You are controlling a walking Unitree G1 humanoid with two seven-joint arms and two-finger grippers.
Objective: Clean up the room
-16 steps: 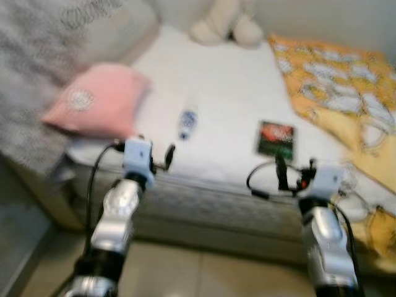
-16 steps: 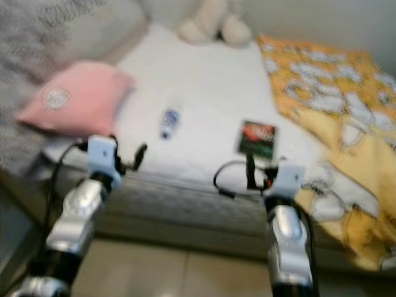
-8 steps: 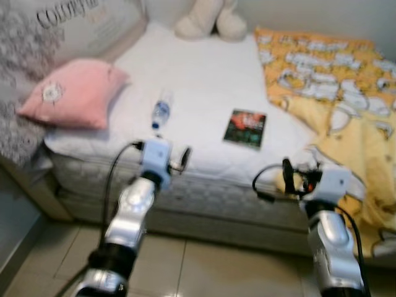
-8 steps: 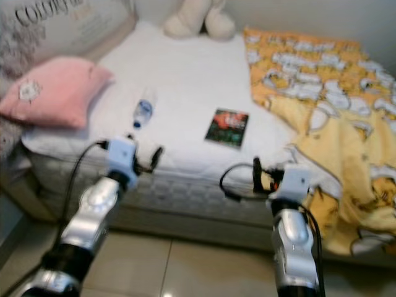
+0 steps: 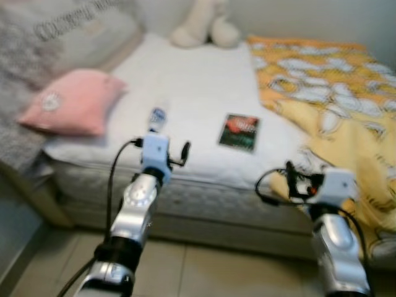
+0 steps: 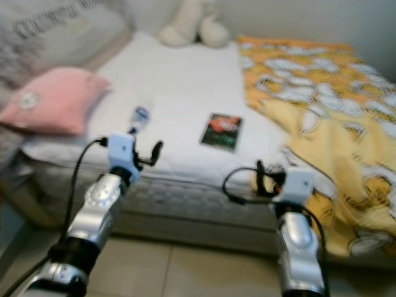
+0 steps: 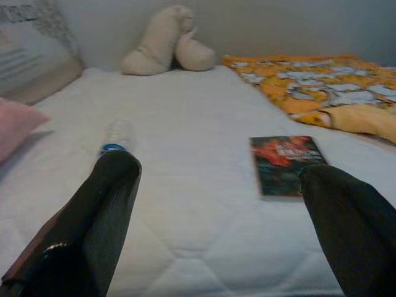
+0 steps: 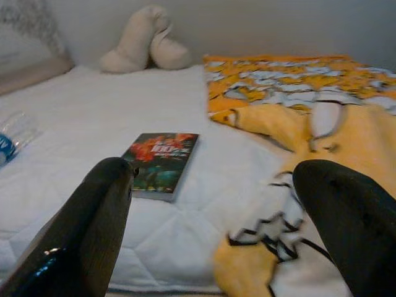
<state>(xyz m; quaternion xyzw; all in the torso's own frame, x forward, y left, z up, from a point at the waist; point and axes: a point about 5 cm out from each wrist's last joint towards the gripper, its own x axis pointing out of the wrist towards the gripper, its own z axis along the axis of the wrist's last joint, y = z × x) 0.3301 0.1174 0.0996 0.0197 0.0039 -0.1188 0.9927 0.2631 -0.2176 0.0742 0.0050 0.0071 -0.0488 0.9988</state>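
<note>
robot moving at a bed to be tidied, camera shifted since half a second ago.
head views: book (image 5: 239,131) and bottle (image 5: 157,117) are seen on the mattress (image 5: 198,80), slightly nearer. wrist views: left gripper (image 7: 216,216) and right gripper (image 8: 210,216) are held spread, empty, so approach is judged nearly done.

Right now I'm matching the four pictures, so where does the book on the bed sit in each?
Left eye view: book mid-mattress, ahead of both grippers.
Right eye view: book likewise.
Left wrist view: book near one finger.
Right wrist view: book near one finger.
Shared landmark: cream plush toy at the bed's far end.
</note>
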